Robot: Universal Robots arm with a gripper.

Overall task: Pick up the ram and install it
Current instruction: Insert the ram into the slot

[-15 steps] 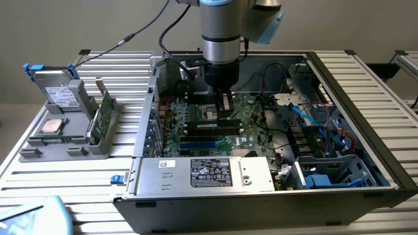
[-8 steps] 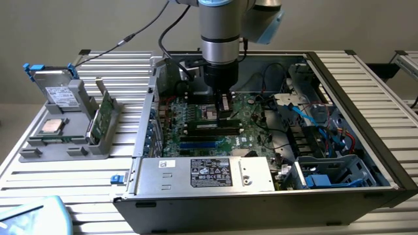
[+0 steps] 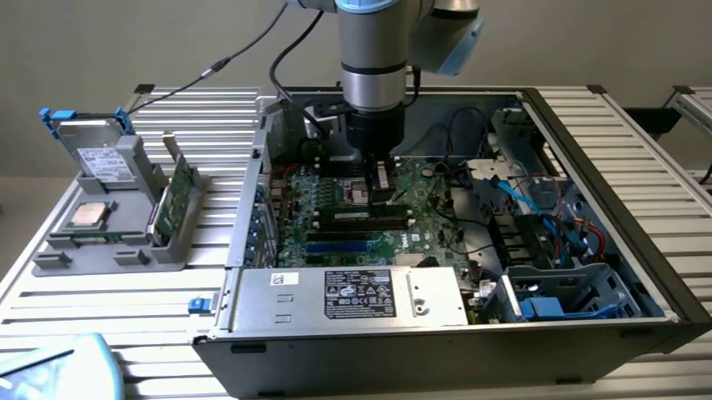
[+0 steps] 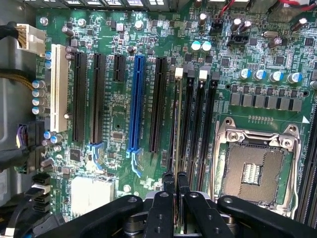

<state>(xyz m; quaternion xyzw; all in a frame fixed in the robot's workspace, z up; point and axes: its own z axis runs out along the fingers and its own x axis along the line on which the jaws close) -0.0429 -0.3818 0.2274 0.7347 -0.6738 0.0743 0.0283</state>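
On the slatted metal counter [image 3: 67, 283], inside the open black computer case [image 3: 606, 158], the risk is a bad seat. If the long, thin dark-green ram stick [image 3: 382, 179] meets the green motherboard's [image 4: 119, 114] black memory slots [image 4: 202, 129] tilted or off to one side, it could jam against a slot wall, slip in the grip, or stress the board. The grey arm [image 3: 373, 58] stands near vertical, reaching straight down into the case. Its black claw [image 4: 175, 176] is closed on the ram, holding it edge-on just over the slot nearest the long blue connector [image 4: 137, 99].
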